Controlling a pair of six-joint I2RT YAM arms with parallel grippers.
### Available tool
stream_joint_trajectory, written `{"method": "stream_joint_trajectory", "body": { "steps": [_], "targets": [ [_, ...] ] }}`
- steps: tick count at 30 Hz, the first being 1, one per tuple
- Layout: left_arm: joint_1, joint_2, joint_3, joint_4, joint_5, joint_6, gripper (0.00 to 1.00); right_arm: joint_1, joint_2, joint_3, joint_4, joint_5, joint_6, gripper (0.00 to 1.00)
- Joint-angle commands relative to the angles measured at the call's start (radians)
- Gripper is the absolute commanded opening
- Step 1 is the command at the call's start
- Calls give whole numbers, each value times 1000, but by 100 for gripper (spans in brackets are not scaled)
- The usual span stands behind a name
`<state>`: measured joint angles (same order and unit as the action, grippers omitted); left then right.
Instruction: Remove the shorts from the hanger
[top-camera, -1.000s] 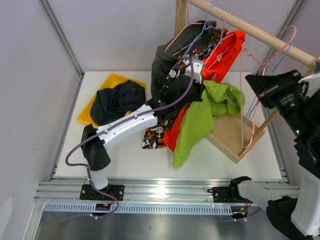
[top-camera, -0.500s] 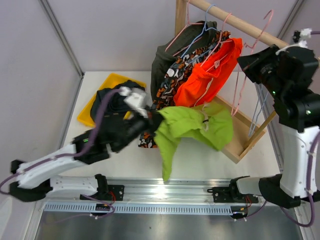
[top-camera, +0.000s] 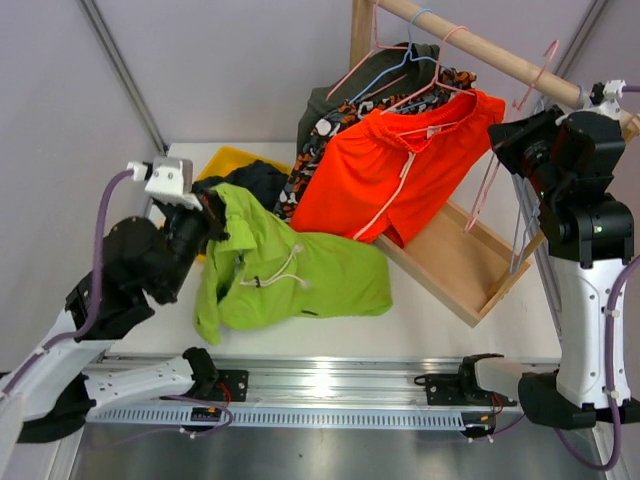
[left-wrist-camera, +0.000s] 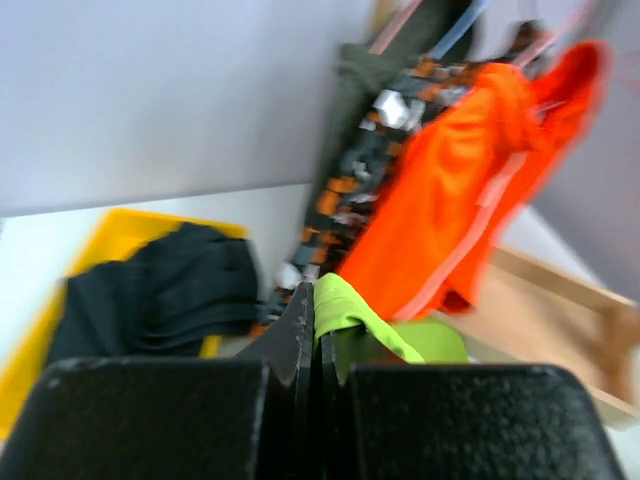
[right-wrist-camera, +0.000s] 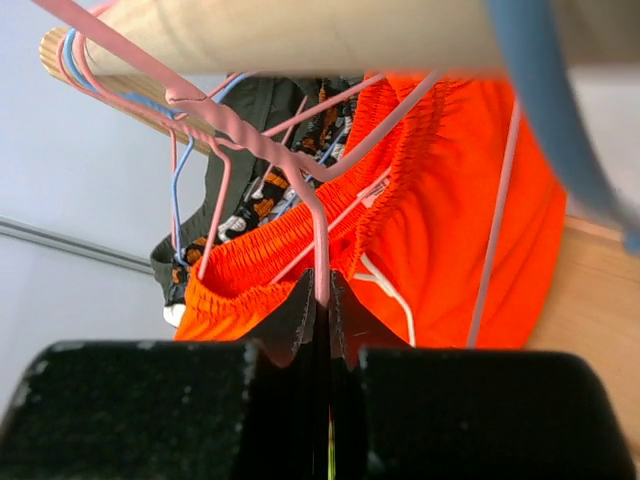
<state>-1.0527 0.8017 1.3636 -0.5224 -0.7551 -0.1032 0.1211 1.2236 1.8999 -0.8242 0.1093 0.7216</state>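
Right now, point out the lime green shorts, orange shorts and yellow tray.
lime green shorts (top-camera: 300, 282), top external view, cloth middle.
orange shorts (top-camera: 400, 170), top external view, front panel.
yellow tray (top-camera: 240, 157), top external view, far rim.

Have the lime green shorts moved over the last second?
Yes. The lime green shorts went left, away from the wooden rack base, and now hang from the left gripper in front of the yellow tray.

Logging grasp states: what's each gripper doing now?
Left gripper: closed on the soft lime green cloth shorts.
Right gripper: closed on the thin pink wire hanger.
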Motion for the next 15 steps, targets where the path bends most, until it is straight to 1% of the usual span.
{"method": "stream_joint_trajectory", "body": {
  "steps": [1,2,3,5,6,7,8,9,10,11,12,13,14,15],
  "targets": [
    [207,72,130,10,110,89,0,-15,-51,-96,25,-7,32,0],
    [259,97,168,2,146,91,0,-17,-77,-117,28,-8,33,0],
    [348,144,189,-4,205,91,0,-21,-90,-160,33,-11,35,0],
    [425,183,261,-4,262,86,0,-28,-117,-194,39,-26,35,0],
    [494,201,297,-1,287,85,0,-35,-122,-206,36,-33,33,1],
    [525,243,324,-4,330,83,0,-44,-127,-223,33,-39,32,3],
    [557,266,347,-10,344,74,0,-49,-130,-229,31,-52,30,4],
    [621,292,435,-17,365,68,0,-52,-136,-237,31,-59,29,6],
    [655,345,468,-28,416,59,0,-57,-139,-249,31,-63,27,7],
    [709,375,503,-51,431,39,0,-60,-144,-254,33,-72,26,14],
    [733,405,608,-65,442,33,0,-61,-150,-262,36,-76,24,20],
    [753,466,646,-77,462,24,0,-61,-154,-278,40,-80,24,24],
    [776,491,713,-79,471,8,0,-63,-159,-288,43,-89,24,41],
    [816,517,747,-86,487,-1,0,-63,-168,-295,46,-94,24,51]
  ]
}}
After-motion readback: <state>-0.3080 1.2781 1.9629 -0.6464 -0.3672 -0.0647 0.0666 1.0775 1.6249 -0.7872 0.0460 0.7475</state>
